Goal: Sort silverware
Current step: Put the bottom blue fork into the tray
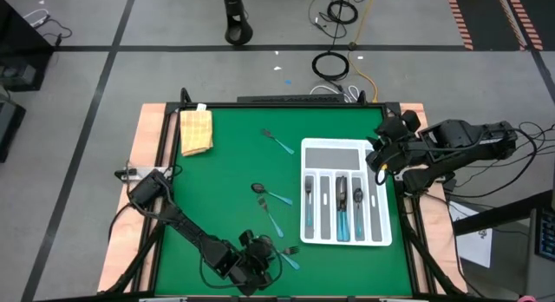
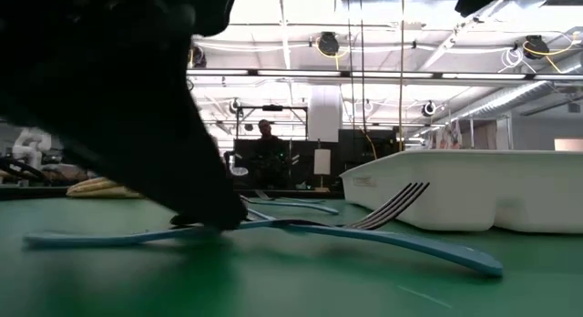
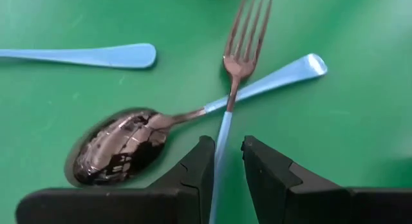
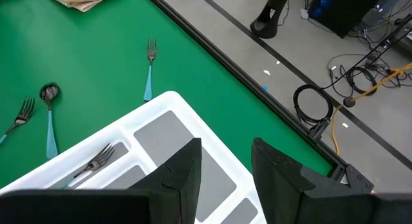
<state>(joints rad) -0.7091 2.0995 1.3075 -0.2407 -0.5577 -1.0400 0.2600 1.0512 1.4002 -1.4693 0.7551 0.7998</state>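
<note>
Where the green counter point(image 1: 225, 176) nears its front edge, left end effector point(image 3: 225, 161) lowered over a small cluster of silverware, dark fingers point(image 3: 193, 169) parted with the light blue plastic handle of a silvery metal fork point(image 3: 233, 89) running between them, pads not visibly pressing it. Crossed beneath that fork, a spoon with a glossy dark-mirrored bowl and pale blue handle point(image 3: 161, 130); beside it, another light blue handle point(image 3: 84, 55) lying flat. Seen level from the counter, fork tines point(image 2: 392, 206) curving upward off the green surface, handle resting flat.

Further out: a fork point(image 1: 277, 141) near the centre toward the far side, a spoon point(image 1: 269, 194) and one more blue-handled piece point(image 1: 274, 219) in the middle of the counter. Right of these, a white divided plastic tray point(image 1: 345, 147) holding several blue-handled pieces flat in its long slots, wide far compartment bare. Right end effector point(image 4: 222, 163) hanging above the tray's far right corner, fingers spread, holding nothing. Folded yellow cloth point(image 1: 196, 130) at the far left corner.
</note>
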